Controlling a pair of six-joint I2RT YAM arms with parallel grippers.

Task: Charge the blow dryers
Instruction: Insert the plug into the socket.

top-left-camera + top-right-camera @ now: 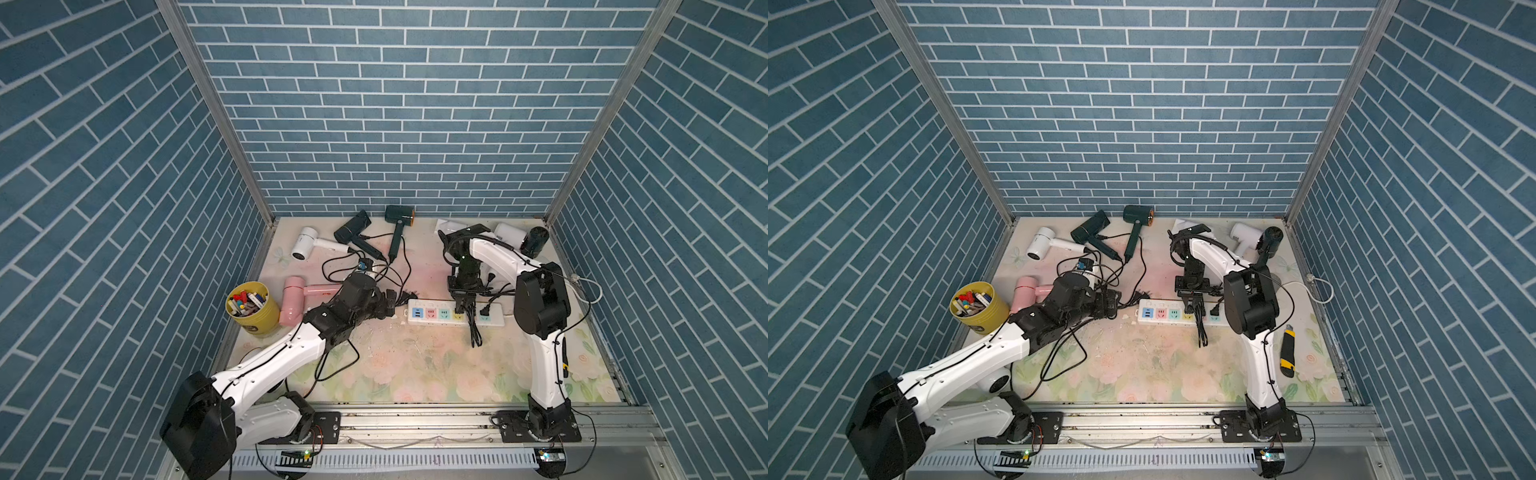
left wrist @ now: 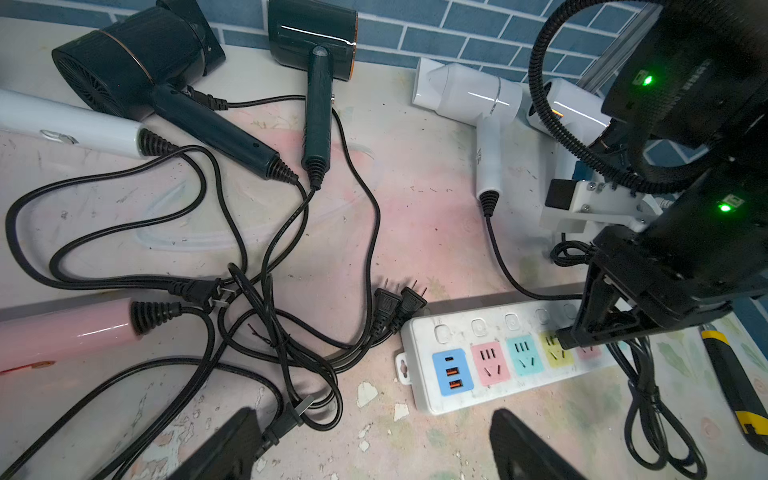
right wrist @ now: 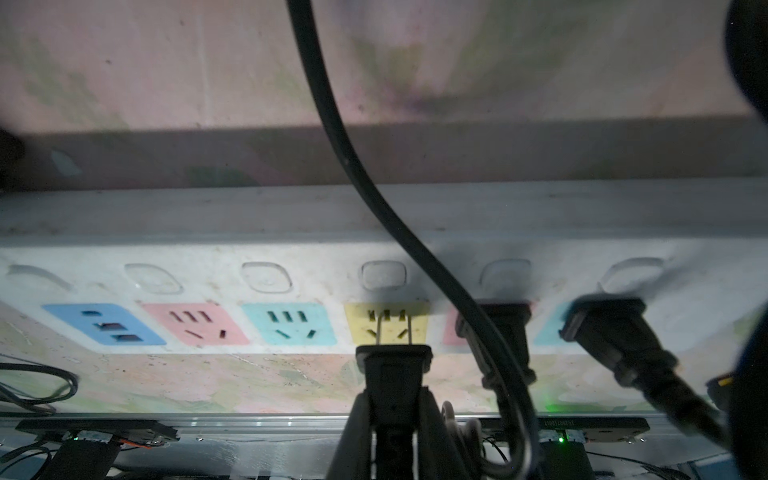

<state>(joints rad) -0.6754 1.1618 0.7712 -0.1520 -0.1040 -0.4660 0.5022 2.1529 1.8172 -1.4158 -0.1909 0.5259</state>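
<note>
Right pincer (image 3: 392,382), closed narrow on a black plug (image 3: 393,361), holds it over the power strip (image 3: 291,241). The two prongs point straight at the yellow socket (image 3: 357,328) and the plug body is not yet seated, so a push along the line of the prongs looks like all that remains. Left pincer (image 2: 374,440) gapes wide beside the strip's end, near a pair of loose plugs (image 2: 388,301), while the blow dryers (image 1: 351,235) lie along the far side of the table (image 1: 415,374).
</note>
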